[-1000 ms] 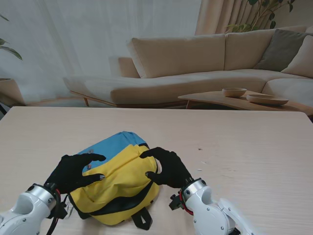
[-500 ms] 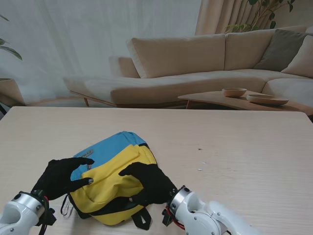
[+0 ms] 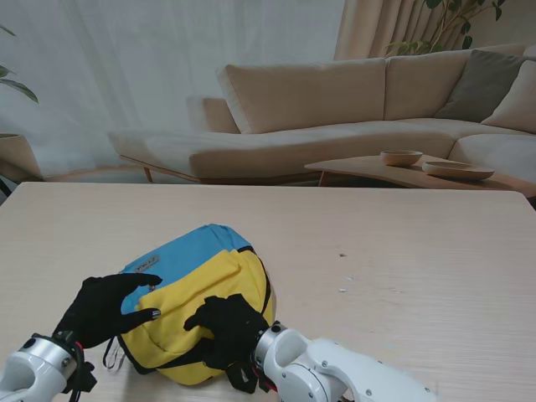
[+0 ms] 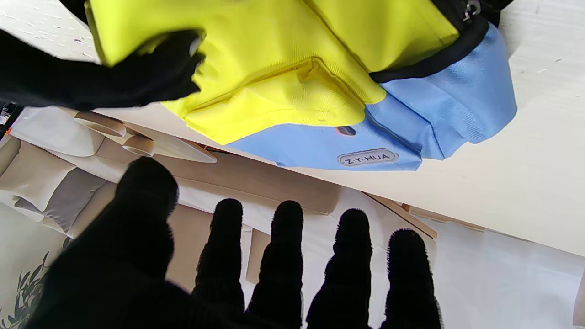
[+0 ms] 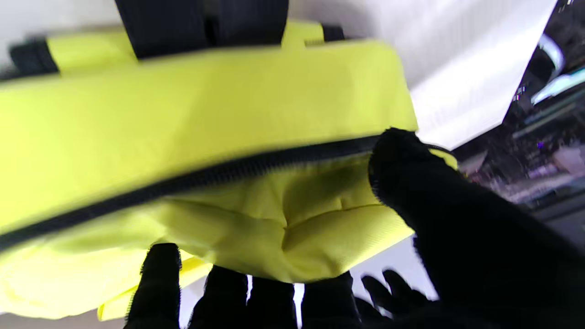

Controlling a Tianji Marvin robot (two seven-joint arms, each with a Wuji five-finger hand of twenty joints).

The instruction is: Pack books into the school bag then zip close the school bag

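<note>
From the stand camera, we look down on a pale wooden bench. A yellow and blue school bag lies on it, toward our left and near to us. Our right hand, in a black glove, rests on the yellow part of the bag at its nearer end, fingers curled onto the fabric. Our left hand, also gloved in black, sits at the bag's left edge with its index finger reaching over the blue panel and its fingers spread. Beyond the bench we see a beige sofa and a low coffee table bearing two shallow bowls.

In the left wrist view, the left hand shows its thumb and four fingers held apart, holding nothing, with the school bag just beyond the fingertips. A small label on the blue panel reads Z-Y-HUA. The gloved right hand presses into the yellow cloth on the far side.

In the right wrist view, blurred, the right hand touches the yellow fabric with thumb and fingers held apart. The school bag fills the frame, and a dark zip line runs across it right by the thumb tip.
</note>
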